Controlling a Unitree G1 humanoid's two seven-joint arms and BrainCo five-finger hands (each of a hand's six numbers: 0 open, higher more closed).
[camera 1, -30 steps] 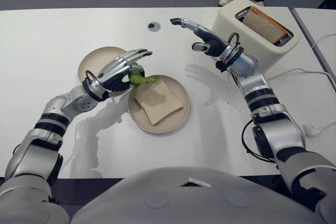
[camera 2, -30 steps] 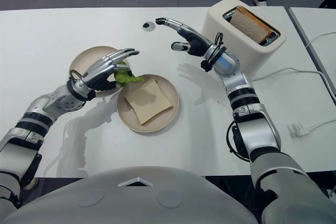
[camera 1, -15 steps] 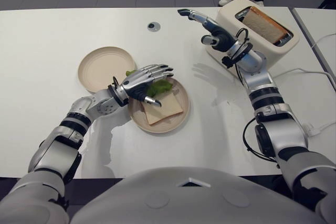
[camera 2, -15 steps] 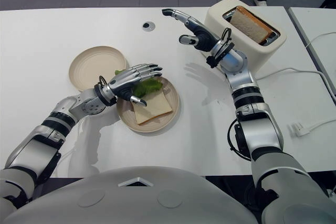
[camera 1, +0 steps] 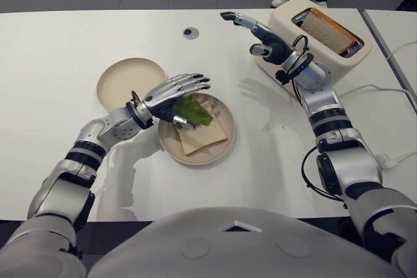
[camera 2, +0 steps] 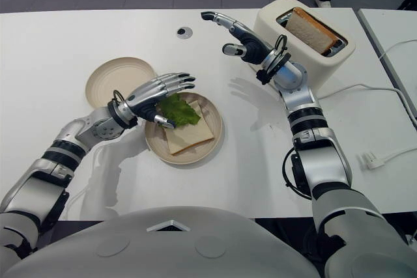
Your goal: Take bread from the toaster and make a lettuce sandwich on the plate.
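In the left eye view, the left hand point(camera 1: 171, 94) hangs low over the near plate point(camera 1: 220, 150), its fingers spread wide and holding nothing. Just under the fingertips a leaf of lettuce point(camera 1: 193, 110) lies on the upper left part of a bread slice point(camera 1: 202, 135), which sits flat in the middle of that plate. The thumb looks close to the leaf's near edge; I cannot tell if it touches. A second plate point(camera 1: 127, 81) stands just beside the first, up and to the left, with nothing on it. All of this rests on a white table point(camera 1: 65, 50).

In the right eye view, the right hand point(camera 2: 242, 38) is raised just beside the left wall of the toaster point(camera 2: 326, 63), well apart from the plates. Its fingers are stretched out, one pointing away across the table, and it grips nothing. A piece of toast point(camera 2: 309, 29) stands upright in the toaster's slot, its top well clear of the rim.

The step in hand looks like the laying of the lettuce: the leaf seems set down, and the bottom layer is done. What is left, as I judge it, is the top slice. The next move calls for the right hand to come over the slot, pinch the toast by its exposed top and lift it straight up, while the left hand clears the plate so the toast can go down square on the leaf without dragging it off.
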